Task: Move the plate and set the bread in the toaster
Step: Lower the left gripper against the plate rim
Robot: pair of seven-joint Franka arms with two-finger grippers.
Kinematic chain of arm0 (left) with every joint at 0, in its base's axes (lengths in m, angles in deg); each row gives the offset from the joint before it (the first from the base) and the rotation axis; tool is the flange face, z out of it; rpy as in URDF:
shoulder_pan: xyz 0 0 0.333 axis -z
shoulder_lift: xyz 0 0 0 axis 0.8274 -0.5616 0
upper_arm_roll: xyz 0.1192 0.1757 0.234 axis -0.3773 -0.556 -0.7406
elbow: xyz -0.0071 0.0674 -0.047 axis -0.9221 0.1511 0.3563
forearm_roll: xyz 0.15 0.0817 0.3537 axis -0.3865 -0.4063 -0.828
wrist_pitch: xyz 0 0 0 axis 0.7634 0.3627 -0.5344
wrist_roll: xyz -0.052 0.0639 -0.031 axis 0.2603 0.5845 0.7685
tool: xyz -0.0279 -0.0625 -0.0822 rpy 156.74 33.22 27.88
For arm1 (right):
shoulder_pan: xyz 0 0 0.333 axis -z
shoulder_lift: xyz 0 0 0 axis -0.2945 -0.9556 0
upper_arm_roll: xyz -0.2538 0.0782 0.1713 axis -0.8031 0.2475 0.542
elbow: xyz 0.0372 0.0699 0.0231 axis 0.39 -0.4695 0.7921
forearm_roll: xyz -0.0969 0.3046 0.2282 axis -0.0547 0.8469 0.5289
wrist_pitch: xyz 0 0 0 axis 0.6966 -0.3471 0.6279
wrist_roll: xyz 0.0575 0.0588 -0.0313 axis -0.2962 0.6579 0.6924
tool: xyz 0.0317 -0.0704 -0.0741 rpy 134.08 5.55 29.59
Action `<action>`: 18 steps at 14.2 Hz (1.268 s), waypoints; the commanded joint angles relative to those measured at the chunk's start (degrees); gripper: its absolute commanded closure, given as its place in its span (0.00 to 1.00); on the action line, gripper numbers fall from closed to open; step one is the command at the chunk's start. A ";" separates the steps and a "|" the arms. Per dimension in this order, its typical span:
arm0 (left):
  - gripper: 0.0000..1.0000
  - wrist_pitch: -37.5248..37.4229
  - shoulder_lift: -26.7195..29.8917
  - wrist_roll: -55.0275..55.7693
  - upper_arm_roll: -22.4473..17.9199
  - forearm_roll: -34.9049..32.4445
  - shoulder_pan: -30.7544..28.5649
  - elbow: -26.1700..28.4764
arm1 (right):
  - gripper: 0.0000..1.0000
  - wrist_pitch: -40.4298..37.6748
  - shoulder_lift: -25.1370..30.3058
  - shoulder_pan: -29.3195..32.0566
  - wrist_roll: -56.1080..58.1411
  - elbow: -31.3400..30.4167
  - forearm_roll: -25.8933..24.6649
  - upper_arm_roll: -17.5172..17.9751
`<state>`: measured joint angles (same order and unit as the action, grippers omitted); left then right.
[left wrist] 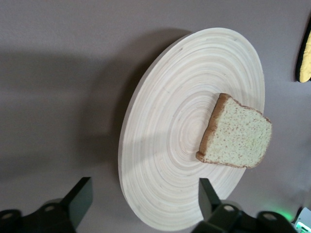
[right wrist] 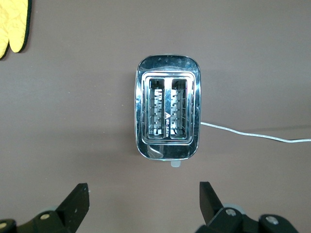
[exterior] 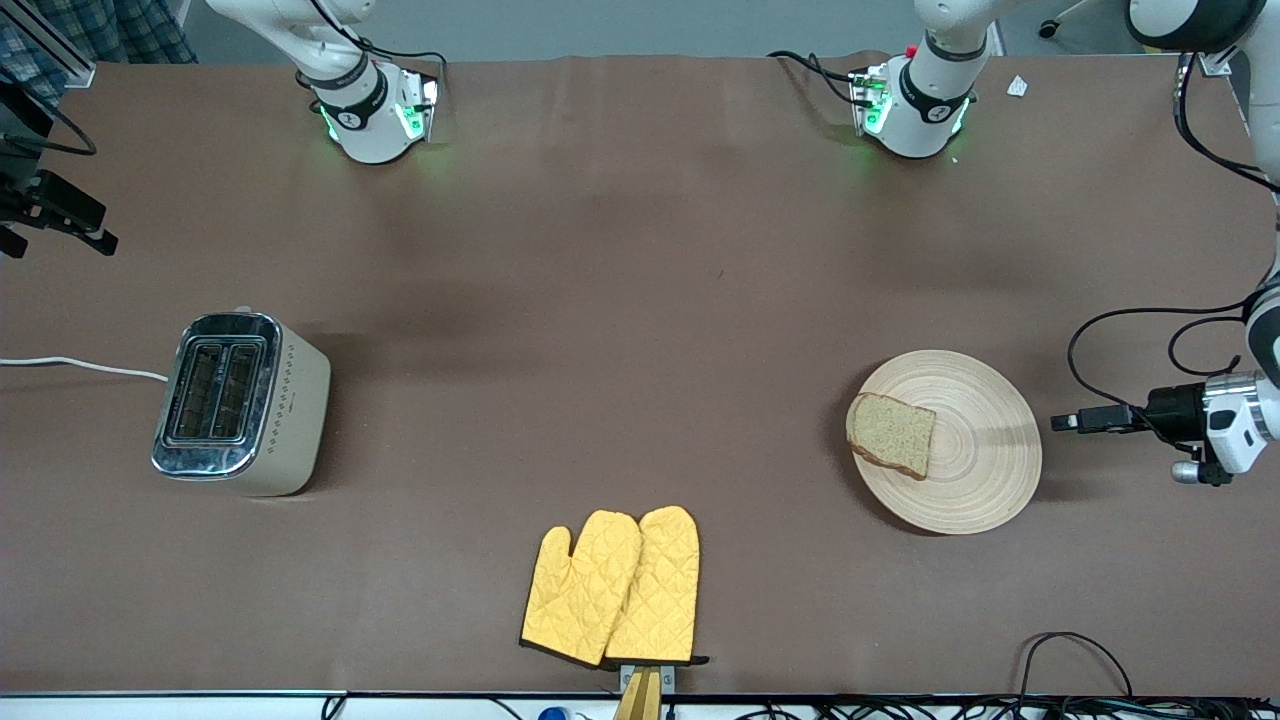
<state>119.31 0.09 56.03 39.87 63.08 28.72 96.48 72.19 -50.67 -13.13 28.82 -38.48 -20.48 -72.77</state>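
Note:
The pale wood plate [exterior: 980,450] lies toward the left arm's end of the table. The brown bread [exterior: 892,433] rests on its rim toward the right arm's end, slightly overhanging. My left gripper [exterior: 1065,422] is low beside the plate's other edge, pointing at it. In the left wrist view the left gripper [left wrist: 144,191] is open and empty, with the rim of the plate [left wrist: 170,145] between its fingers and the bread [left wrist: 238,138] farther in. The cream toaster [exterior: 240,400] stands toward the right arm's end. My right gripper [exterior: 60,235] hangs high near it; the right wrist view shows this gripper [right wrist: 144,194] open and empty, looking down on the toaster [right wrist: 166,107].
A pair of yellow oven mitts [exterior: 612,585] lies near the table's front edge, midway along. The toaster's white cord [exterior: 80,367] runs off the table's end. Black cables [exterior: 1075,650] loop at the front corner by the left arm.

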 commanded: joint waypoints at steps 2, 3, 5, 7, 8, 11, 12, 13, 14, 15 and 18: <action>0.17 0.47 -2.61 -2.04 0.50 2.70 -1.88 -0.57 | 0.00 0.44 0.70 0.39 0.56 -0.82 -0.68 0.16; 0.19 0.55 -2.96 -2.04 0.50 3.05 -1.88 -0.65 | 0.00 0.44 0.70 0.39 0.56 -0.82 -0.68 0.16; 0.25 0.99 -4.46 -2.04 0.50 5.06 -1.80 -0.57 | 0.00 0.44 0.70 0.39 0.47 -0.82 -0.68 0.16; 0.39 0.99 -5.69 -2.04 0.50 5.33 -1.45 -0.66 | 0.00 0.44 0.70 0.39 0.56 -0.82 -0.68 0.16; 0.44 0.99 -6.39 -2.13 0.59 5.68 -1.36 -0.74 | 0.00 0.44 0.70 0.39 0.56 -0.82 -0.68 0.16; 0.68 0.99 -7.18 -3.18 0.59 6.39 -1.36 -0.66 | 0.00 0.44 0.70 0.39 0.47 -0.82 -0.68 0.25; 0.77 0.99 -7.54 -4.14 0.59 6.39 -1.44 -0.74 | 0.00 0.44 0.70 0.39 0.47 -0.82 -0.68 0.16; 0.85 0.99 -8.06 -5.28 0.59 6.48 -1.36 -0.74 | 0.00 0.44 0.70 0.39 0.56 -0.82 -0.68 0.25; 0.94 0.99 -8.15 -5.56 0.59 6.48 -1.36 -0.74 | 0.00 0.44 0.70 0.39 0.56 -0.82 -0.68 0.16; 1.00 0.99 -8.15 -5.73 0.68 6.56 -1.36 -0.74 | 0.00 0.44 0.70 0.39 0.56 -0.82 -0.68 0.16; 1.00 0.91 -7.98 -9.24 1.46 6.39 -1.27 -0.74 | 0.00 0.44 0.70 0.31 0.56 -0.82 -0.68 0.16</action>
<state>118.56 -6.90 48.24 40.65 70.25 26.91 95.83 72.19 -50.67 -13.12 28.82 -38.48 -20.48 -72.80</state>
